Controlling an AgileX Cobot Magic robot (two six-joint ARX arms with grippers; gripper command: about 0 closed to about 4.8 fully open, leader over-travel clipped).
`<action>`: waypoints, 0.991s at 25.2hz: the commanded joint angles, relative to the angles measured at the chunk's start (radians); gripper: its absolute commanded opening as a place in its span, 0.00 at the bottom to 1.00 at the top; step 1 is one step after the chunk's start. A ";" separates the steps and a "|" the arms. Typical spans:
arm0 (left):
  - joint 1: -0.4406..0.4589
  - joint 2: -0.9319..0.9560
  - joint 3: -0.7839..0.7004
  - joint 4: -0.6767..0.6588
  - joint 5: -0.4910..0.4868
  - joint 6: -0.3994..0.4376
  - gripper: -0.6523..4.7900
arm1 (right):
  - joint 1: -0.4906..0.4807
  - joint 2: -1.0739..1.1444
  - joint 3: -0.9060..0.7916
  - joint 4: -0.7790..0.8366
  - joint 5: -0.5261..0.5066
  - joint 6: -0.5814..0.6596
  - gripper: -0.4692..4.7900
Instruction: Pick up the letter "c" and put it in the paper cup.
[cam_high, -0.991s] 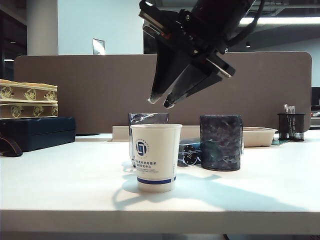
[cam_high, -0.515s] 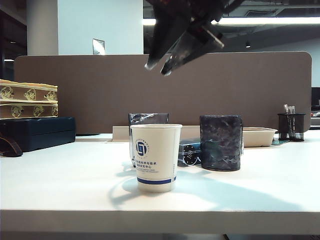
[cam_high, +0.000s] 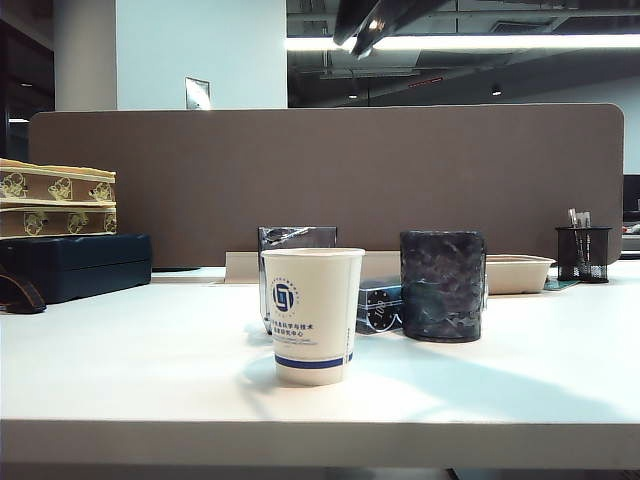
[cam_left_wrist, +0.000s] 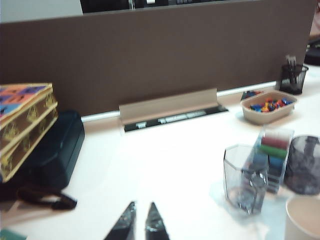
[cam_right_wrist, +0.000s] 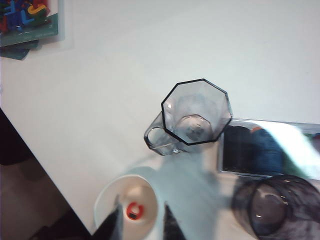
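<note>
The white desk (cam_high: 150, 370) carried everything, with the brown partition (cam_high: 320, 180) behind it and a stack of boxes (cam_high: 55, 200) on a dark case at one end. The right pincer (cam_high: 360, 40) hung high above the middle of the desk, only its tips showing at the top of the exterior view, its fingers parted and gripping nothing. The left pincer (cam_left_wrist: 139, 216) hovered high over bare desk near the dark case, its two tips a narrow gap apart and empty. The paper cup (cam_high: 311, 315) stood upright near the front edge, and from above the letter "c" (cam_right_wrist: 134, 210) lay on the cup's floor, so I judged the drop done and the task all but finished. What remained, as I saw it, was a clean retreat: the right arm could swing aside freely, since it already hung well above the light cup and the clear faceted glass (cam_right_wrist: 192, 115) just beside it, which looked empty. The dark mottled holder (cam_high: 442, 285) stood near both; its contents I could not make out. Farther back, a beige tray (cam_left_wrist: 269, 106) held a heap of coloured letters, and the mesh pen holder (cam_left_wrist: 292, 77) held pens.
</note>
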 joint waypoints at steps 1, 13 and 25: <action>0.000 -0.021 0.059 -0.134 0.000 0.007 0.17 | 0.000 -0.048 0.019 -0.053 0.162 -0.066 0.28; 0.000 -0.027 0.168 -0.348 0.027 -0.001 0.17 | -0.014 -0.337 0.019 -0.148 0.425 -0.139 0.24; 0.000 -0.024 0.145 -0.232 -0.024 0.002 0.17 | -0.042 -0.484 0.018 -0.253 0.660 -0.139 0.25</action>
